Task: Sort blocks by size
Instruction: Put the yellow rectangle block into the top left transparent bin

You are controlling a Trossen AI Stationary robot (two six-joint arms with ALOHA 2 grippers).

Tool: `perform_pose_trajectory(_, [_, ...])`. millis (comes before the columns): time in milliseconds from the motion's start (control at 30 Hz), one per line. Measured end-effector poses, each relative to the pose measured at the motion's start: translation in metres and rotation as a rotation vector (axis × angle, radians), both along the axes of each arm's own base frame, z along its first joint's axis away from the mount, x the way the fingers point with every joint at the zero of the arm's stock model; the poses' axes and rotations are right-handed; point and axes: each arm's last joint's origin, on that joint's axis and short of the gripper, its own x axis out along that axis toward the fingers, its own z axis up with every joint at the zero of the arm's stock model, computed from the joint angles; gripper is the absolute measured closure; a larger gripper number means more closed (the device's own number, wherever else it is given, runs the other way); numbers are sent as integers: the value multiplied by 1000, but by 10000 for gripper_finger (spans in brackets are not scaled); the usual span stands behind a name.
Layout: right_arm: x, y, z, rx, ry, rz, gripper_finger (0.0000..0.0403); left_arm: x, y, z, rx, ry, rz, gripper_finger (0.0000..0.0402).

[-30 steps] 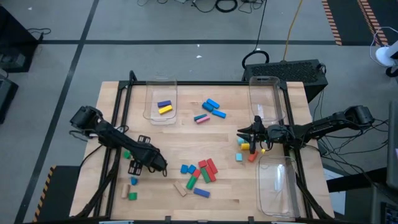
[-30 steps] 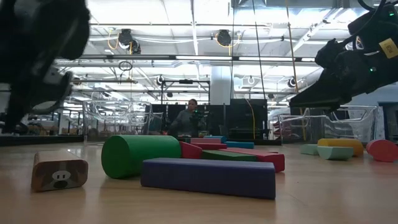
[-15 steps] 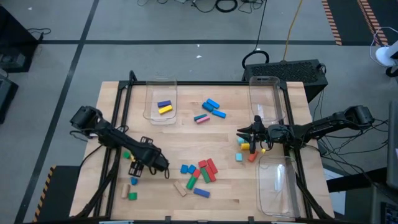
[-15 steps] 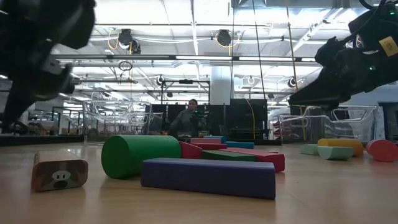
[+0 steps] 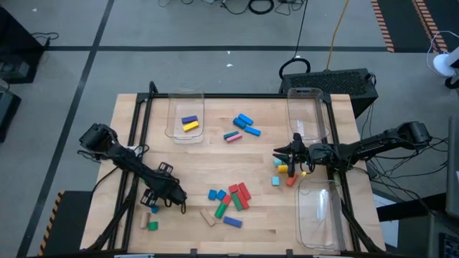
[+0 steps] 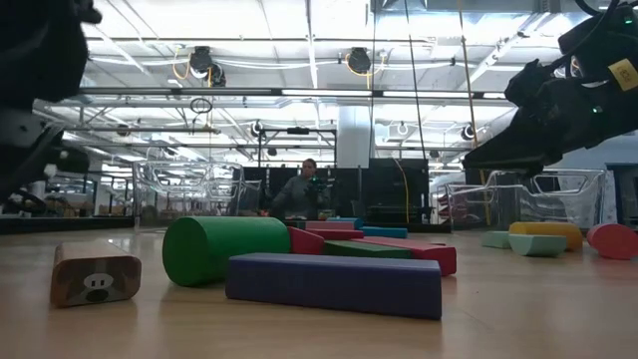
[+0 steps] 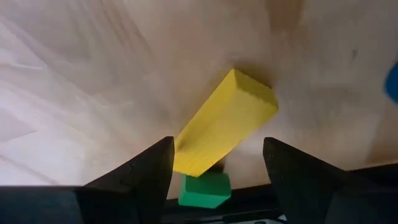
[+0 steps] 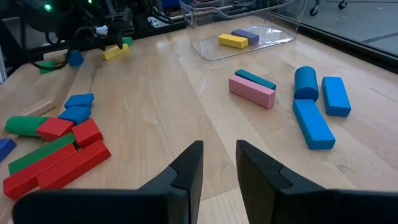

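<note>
Left gripper (image 7: 217,162) spread wide astride a yellow bar (image 7: 225,121) lying on the table (image 5: 215,154), green cube (image 7: 205,189) just beyond. Right gripper (image 8: 219,163) narrowly parted, pinching nothing, hovering near the right edge.

The setting was a large robotics lab or industrial test hall. The low view looked past a pale wooden tabletop (image 6: 518,319) into a high, open room with bright strip lights, exposed ceiling pipes (image 6: 319,95) and metal frames, where a person (image 6: 302,194) stood far back. From above, smooth grey floor (image 5: 64,64) and loose cables (image 5: 251,7) surrounded the bench.
</note>
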Motion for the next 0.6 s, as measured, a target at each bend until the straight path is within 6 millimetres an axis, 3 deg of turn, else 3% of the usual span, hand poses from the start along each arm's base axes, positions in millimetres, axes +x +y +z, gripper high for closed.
perform_pose_trajectory(200, [0, 0, 0, 0, -1, -1, 323, -5, 5, -10, 27, -24, 69, 163])
perform_pose_trajectory(300, [0, 0, 0, 0, -5, -2, 323, -2, 7, -10, 29, -38, 106, 201])
perform_pose_trajectory(467, [0, 0, 1, 0, -13, -5, 323, 3, 13, -10, 45, -47, 171, 297])
perform_pose_trajectory(600, [1, 0, 2, 9, -23, -7, 323, 7, 19, -9, 48, -49, 210, 302])
